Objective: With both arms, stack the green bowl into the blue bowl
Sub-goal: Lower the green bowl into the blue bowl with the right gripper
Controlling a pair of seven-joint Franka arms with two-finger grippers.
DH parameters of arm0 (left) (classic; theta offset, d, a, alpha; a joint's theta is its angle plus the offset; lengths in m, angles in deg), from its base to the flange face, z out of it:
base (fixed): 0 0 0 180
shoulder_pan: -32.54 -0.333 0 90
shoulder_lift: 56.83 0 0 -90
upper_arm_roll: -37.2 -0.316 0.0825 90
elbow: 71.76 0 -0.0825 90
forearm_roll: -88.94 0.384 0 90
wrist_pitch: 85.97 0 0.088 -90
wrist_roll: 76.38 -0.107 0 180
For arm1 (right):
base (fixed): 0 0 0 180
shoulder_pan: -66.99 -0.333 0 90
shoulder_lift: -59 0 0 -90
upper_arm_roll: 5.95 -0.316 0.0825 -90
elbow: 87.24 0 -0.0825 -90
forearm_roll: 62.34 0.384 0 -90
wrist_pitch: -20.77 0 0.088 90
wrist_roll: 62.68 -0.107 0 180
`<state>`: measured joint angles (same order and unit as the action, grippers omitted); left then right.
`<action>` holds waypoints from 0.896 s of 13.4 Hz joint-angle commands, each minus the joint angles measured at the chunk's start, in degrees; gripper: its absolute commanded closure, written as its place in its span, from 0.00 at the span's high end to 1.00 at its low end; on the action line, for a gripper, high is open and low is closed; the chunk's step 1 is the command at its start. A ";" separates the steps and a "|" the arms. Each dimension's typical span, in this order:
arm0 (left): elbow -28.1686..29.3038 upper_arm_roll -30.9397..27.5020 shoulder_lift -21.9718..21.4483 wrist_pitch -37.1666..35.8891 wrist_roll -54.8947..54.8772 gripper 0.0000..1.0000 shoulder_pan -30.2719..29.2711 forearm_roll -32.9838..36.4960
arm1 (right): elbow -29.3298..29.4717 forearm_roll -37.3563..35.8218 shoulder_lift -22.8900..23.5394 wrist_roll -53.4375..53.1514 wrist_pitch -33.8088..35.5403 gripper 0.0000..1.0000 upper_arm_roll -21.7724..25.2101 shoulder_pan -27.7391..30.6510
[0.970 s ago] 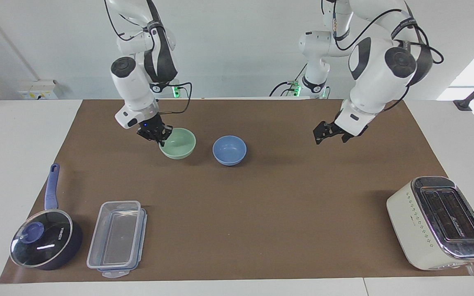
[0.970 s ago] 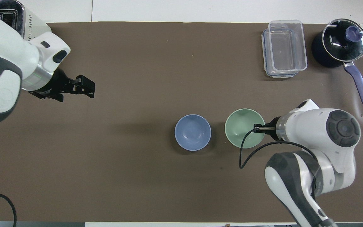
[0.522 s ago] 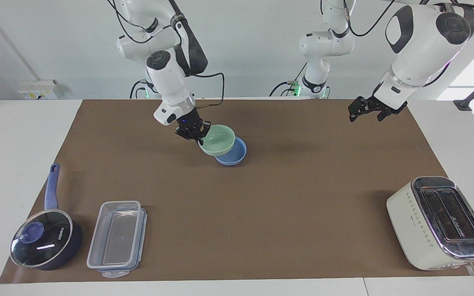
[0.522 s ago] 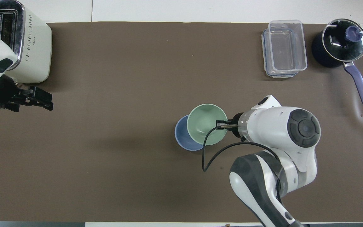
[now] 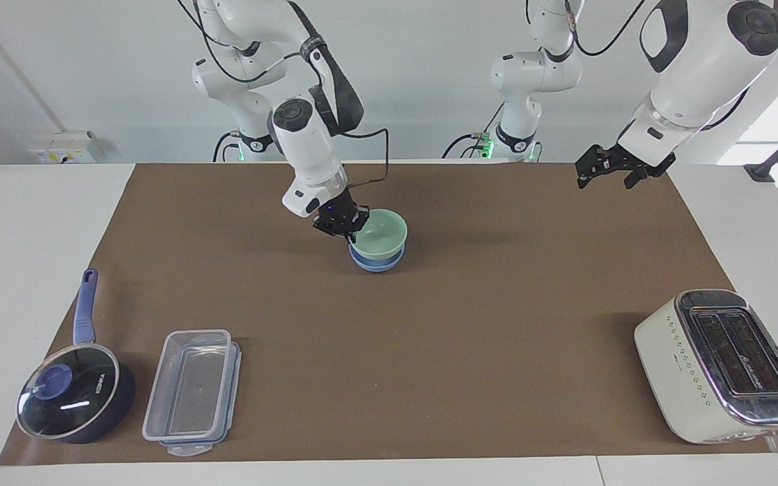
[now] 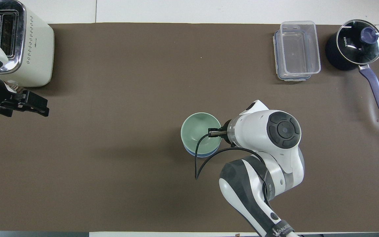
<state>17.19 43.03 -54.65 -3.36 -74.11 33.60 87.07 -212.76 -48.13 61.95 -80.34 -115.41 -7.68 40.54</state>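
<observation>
My right gripper point(image 5: 346, 226) is shut on the rim of the green bowl point(image 5: 382, 233) at the side toward the right arm's end. The green bowl is held upright in the mouth of the blue bowl point(image 5: 375, 264), of which only a thin lower band shows. In the overhead view the green bowl point(image 6: 196, 131) covers the blue bowl point(image 6: 200, 154) except for a crescent, with the right gripper point(image 6: 214, 133) at its rim. I cannot tell whether the green bowl rests fully in it. My left gripper point(image 5: 605, 172) is open and empty, raised over the mat toward the left arm's end; it also shows in the overhead view point(image 6: 39, 108).
A cream toaster point(image 5: 720, 364) stands farthest from the robots at the left arm's end. A clear plastic container point(image 5: 192, 391) and a dark blue pan with a glass lid point(image 5: 71, 398) stand farthest from the robots at the right arm's end. A brown mat point(image 5: 429, 351) covers the table.
My right gripper lifted the green bowl off the mat and carried it sideways onto the blue bowl. My left arm rose and drew back toward its own end.
</observation>
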 commanded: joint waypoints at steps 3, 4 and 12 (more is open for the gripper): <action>-0.97 0.14 0.20 1.06 -0.69 1.00 -0.27 1.17 | -0.51 -3.74 0.48 0.08 0.48 0.00 0.24 -0.71; -0.97 0.14 0.11 0.97 -0.60 1.00 -0.18 1.25 | -1.30 -4.70 0.22 0.17 0.31 0.00 0.24 -0.71; -0.97 0.14 0.20 1.23 -0.16 1.00 0.35 1.34 | -1.66 -5.59 0.13 0.17 -0.49 0.00 0.15 -0.97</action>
<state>16.93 43.12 -54.65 -2.48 -74.12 33.65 87.10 -213.76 -52.96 62.74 -80.33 -115.32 -7.63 39.76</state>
